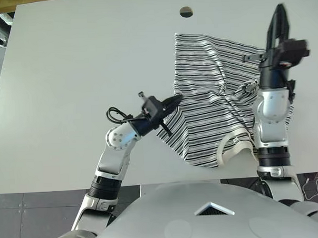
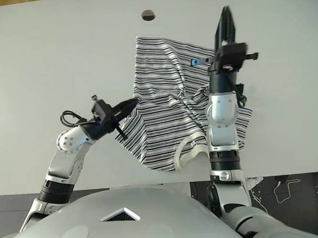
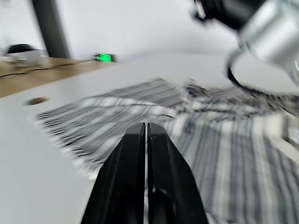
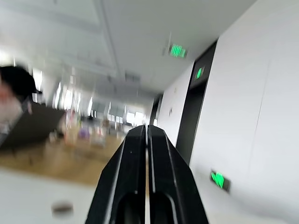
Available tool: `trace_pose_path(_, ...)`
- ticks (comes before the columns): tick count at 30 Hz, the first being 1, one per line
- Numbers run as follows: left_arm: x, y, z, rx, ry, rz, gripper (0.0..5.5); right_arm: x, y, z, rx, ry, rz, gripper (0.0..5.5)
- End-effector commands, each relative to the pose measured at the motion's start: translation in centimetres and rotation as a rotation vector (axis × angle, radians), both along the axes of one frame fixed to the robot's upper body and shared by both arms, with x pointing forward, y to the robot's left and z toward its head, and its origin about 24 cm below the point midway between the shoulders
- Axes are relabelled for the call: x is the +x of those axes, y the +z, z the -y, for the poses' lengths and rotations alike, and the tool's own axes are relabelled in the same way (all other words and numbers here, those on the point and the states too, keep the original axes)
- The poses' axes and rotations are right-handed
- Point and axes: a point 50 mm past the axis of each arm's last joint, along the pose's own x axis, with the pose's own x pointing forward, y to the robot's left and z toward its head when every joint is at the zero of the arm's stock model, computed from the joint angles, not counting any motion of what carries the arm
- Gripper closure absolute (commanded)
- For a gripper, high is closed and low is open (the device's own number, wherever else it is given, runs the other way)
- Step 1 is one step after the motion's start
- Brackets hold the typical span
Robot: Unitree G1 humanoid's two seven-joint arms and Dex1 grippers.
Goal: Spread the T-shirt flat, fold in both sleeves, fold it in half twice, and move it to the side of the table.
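Observation:
The black-and-white striped T-shirt (image 1: 211, 106) lies rumpled on the white table (image 1: 82, 64), right of the middle, with a pale collar band near the front edge. My left gripper (image 1: 176, 100) is shut with nothing in it, its tip at the shirt's left edge, low over the cloth (image 3: 224, 140). My right gripper (image 1: 279, 11) is shut and empty, raised above the shirt's right side and pointing up and away. In the right wrist view its fingers (image 4: 147, 135) face the room behind, not the table.
A round cable hole (image 1: 186, 12) sits in the table beyond the shirt. The table's left half is bare white surface. A wooden surface (image 3: 28, 77) lies past the far edge.

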Motion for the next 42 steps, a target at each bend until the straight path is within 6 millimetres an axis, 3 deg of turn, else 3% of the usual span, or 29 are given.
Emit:
trace_pose_path(1, -1.2, 0.1, 0.7, 0.205, -0.139, -0.005, 5.38, -0.9, 1.7, -1.5, 0.022, 0.072, 0.045, 5.40)
trace_pose_path(6, -2.4, -0.7, 0.3, 0.353, -0.268, -0.121, 5.38, -1.4, 2.1, -1.5, 0.050, 0.066, 0.052, 5.40)
trace_pose_path(9, -2.7, -1.2, -1.3, 0.421, -0.285, -0.231, 5.38, -1.4, 1.9, -1.1, 0.067, 0.042, 0.045, 5.40)
trace_pose_path(13, -3.2, -1.5, -4.8, 0.491, -0.309, -0.354, 5.38, -1.4, 1.8, -1.3, 0.077, 0.026, 0.043, 5.40)
trace_pose_path(17, -4.4, -2.7, -10.1, 0.619, -0.268, -0.484, 5.38, -1.4, 2.0, -1.4, 0.082, 0.022, 0.046, 5.40)
trace_pose_path(21, -4.7, -1.9, -11.5, 0.604, -0.283, -0.492, 5.38, -1.3, 1.8, -1.5, 0.079, 0.018, 0.042, 5.40)
trace_pose_path(22, -4.5, -1.3, -11.0, 0.538, -0.295, -0.487, 5.38, -1.3, 1.7, -1.4, 0.078, 0.014, 0.040, 5.40)
trace_pose_path(25, -0.9, 2.7, -8.7, 0.189, -0.246, -0.368, 5.38, -1.2, 1.4, -1.0, 0.076, 0.001, 0.034, 5.40)
trace_pose_path(30, 4.3, 7.8, -5.3, -0.115, -0.195, -0.284, 5.38, -0.9, 0.8, -0.3, 0.071, -0.016, 0.019, 5.40)
trace_pose_path(31, 5.6, 7.8, -4.5, -0.110, -0.143, -0.296, 5.38, -0.8, 0.6, -0.2, 0.070, -0.018, 0.014, 5.40)
trace_pose_path(35, 11.3, 4.8, -1.0, 0.147, 0.044, -0.262, 5.38, -0.6, -0.2, -0.1, 0.062, -0.021, -0.013, 5.40)
trace_pose_path(42, 16.2, 1.6, 3.3, 0.330, 0.101, -0.223, 5.38, -0.4, -1.1, 0.0, 0.051, -0.019, -0.044, 5.40)
